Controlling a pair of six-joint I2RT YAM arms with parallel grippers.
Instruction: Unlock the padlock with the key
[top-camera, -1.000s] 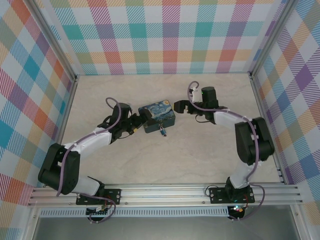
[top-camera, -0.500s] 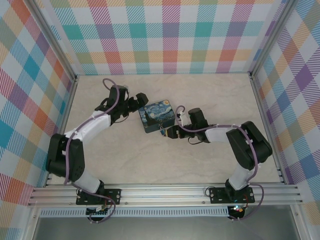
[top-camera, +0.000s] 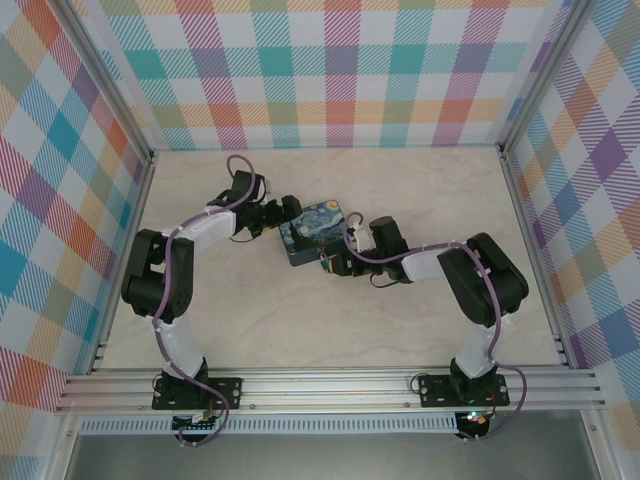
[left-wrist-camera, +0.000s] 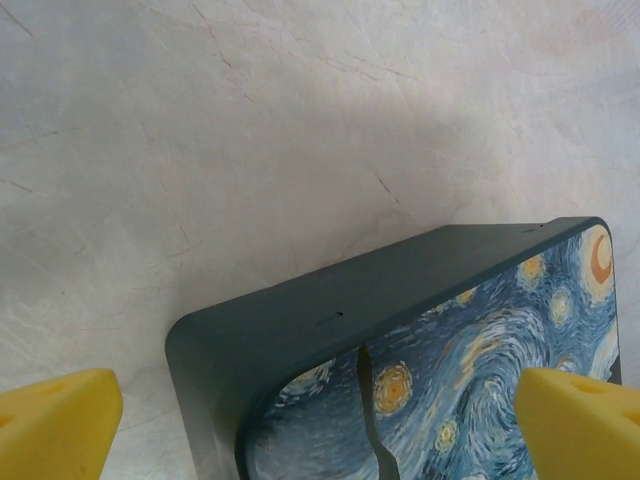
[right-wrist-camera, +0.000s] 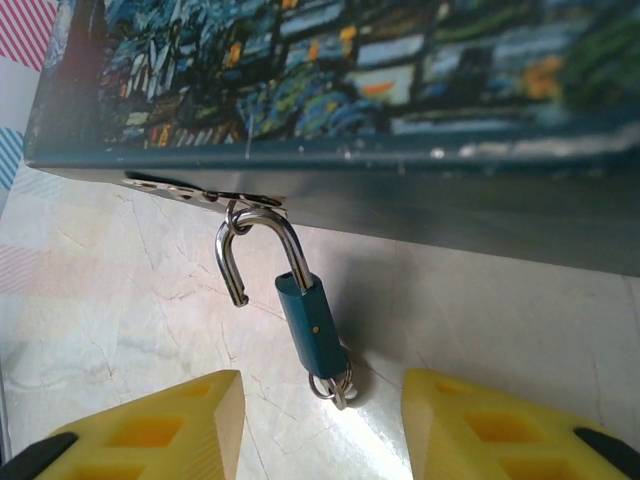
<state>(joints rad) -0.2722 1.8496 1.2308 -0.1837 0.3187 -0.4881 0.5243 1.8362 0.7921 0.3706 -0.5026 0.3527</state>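
Bare table (right-wrist-camera: 110, 300) lies open around the padlock (right-wrist-camera: 310, 325), with the tin box (right-wrist-camera: 400, 190) walling one side.

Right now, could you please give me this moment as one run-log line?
padlock: open, hooked on tin | right gripper: open, facing padlock | left gripper: open, at tin corner
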